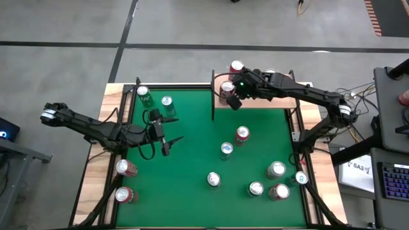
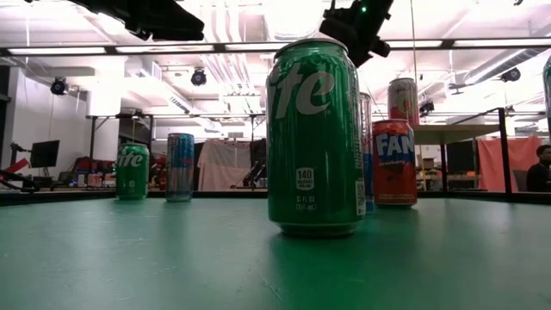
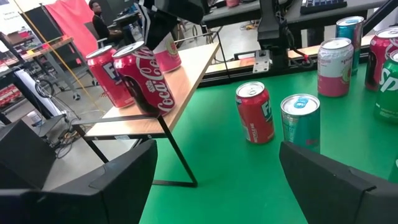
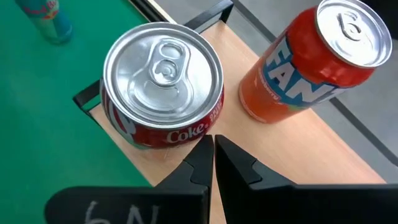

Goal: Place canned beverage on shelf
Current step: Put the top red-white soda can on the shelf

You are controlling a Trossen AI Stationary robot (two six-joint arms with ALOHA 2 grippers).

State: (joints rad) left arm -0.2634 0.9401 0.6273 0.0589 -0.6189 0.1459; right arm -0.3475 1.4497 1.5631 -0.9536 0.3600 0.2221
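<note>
**Mia:** Where is the Coke can (image 4: pixel 163 93) now?

**Ben:** It stands on the shelf (image 4: pixel 292 146), right at the corner, close to the edge. An orange Fanta can (image 4: pixel 311 59) stands just beside it on the same board.

**Mia:** Is the right gripper (image 4: pixel 213 155) holding it?

**Ben:** No. Its two fingers are pressed together with nothing between them. They hang just next to the Coke can, above the shelf.

**Mia:** So what could go wrong?

**Ben:** I think the arm could bump the can. The fingers are so near that a small sideways move may push it. The can is by the corner, so a push could tip it off, down to the green table (image 1: pixel 192 153).

**Mia:** Could it hit the Fanta can too?

**Ben:** Maybe. The two cans are close. If one falls, it may knock the other.

**Mia:** What should the arm do?

**Ben:** Go straight up first, I guess, then move away. Not sideways.

**Mia:** And the left gripper (image 1: pixel 167 142)?

**Ben:** It waits over the left side of the table, fingers spread wide, holding nothing. It is well apart from the shelf, so no worry there. Other cans stand around on the table, far from the right arm.
</note>
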